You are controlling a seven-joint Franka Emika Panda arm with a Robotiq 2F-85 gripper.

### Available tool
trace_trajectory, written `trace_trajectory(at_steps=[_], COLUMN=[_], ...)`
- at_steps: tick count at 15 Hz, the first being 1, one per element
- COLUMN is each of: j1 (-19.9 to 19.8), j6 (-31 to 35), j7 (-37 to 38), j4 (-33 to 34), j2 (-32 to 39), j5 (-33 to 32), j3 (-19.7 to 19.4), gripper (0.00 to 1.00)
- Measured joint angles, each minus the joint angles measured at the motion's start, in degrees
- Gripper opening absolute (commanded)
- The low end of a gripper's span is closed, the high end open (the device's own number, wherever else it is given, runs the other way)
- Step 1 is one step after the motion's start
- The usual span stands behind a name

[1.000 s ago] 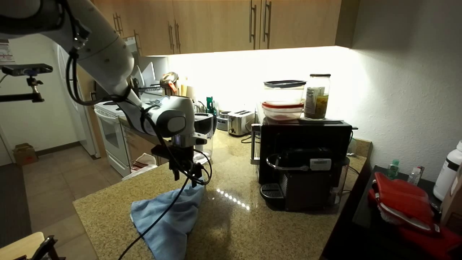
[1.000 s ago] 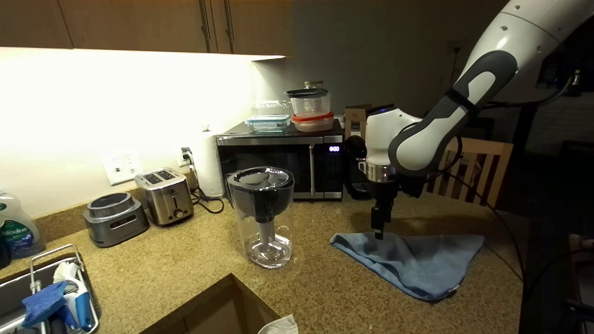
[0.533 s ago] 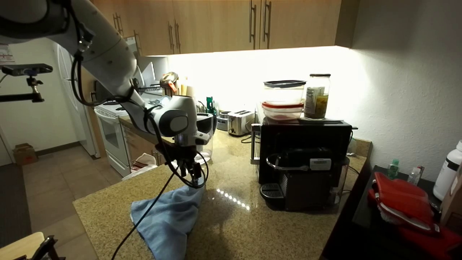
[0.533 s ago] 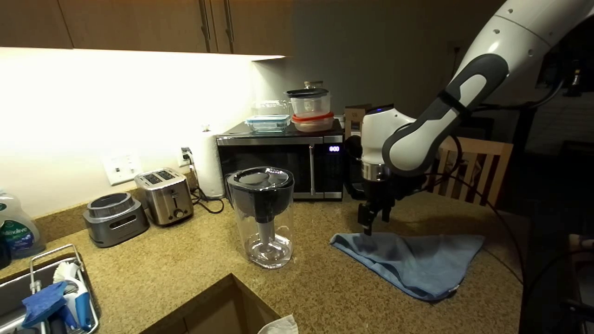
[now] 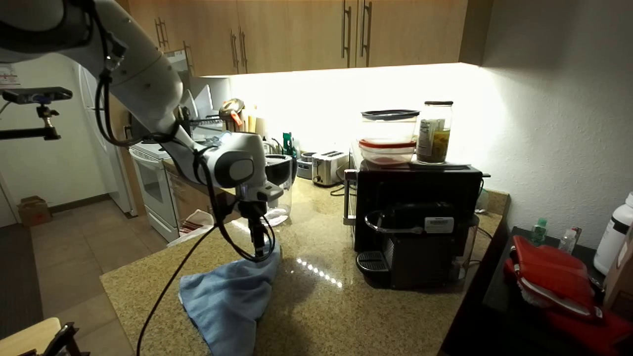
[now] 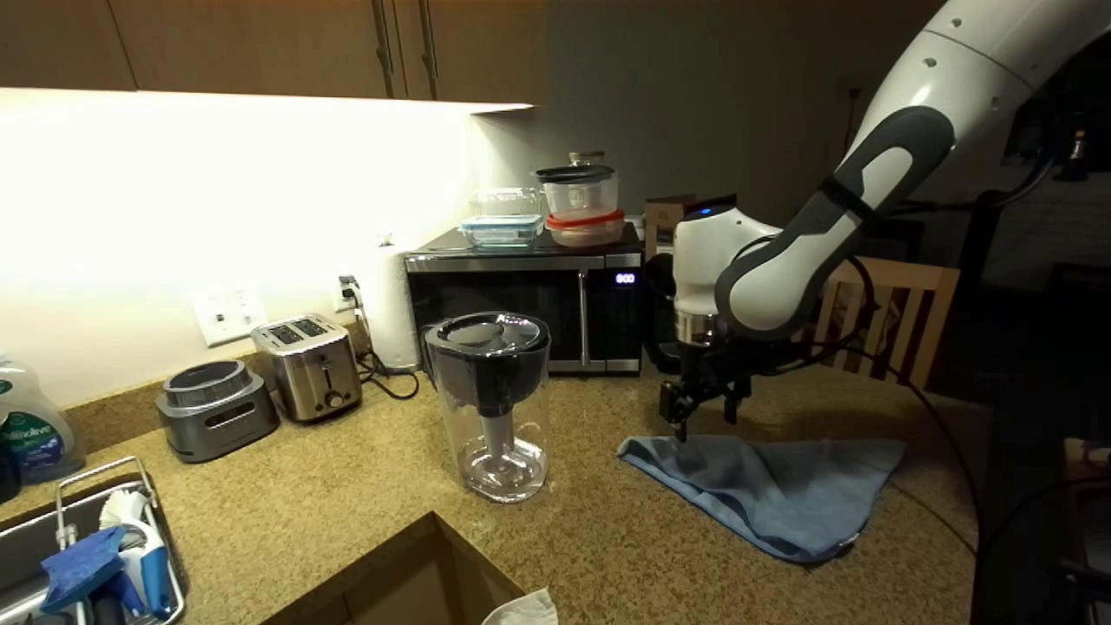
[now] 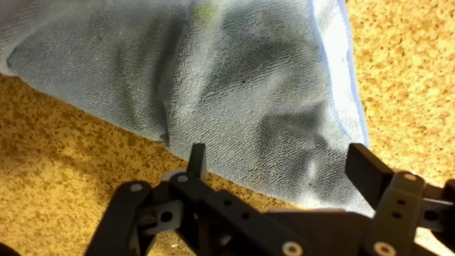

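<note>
At the left end of the blue cloth (image 6: 790,495), I have the gripper (image 7: 276,145) spread, nothing yet lifted from the desk (image 6: 599,547).

Cloth (image 6: 781,495) was plain blue in both exterior views; wrist view gave it as grey-blue, finely ribbed, edged in brighter blue. Desk (image 6: 608,555) was tan, speckled brown. Toaster (image 6: 308,373) was silver; microwave (image 6: 538,299), black with silver trim. Towel (image 5: 193,227) was white, red-striped.
</note>
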Motion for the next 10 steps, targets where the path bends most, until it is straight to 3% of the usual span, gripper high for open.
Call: trace_trajectory(at_steps=[10], j1=[3.2], j6=[4.2], j7=[20.1], j4=[1.2], j2=[2.1], j5=[0.3], j3=[-0.8], gripper=[1.0])
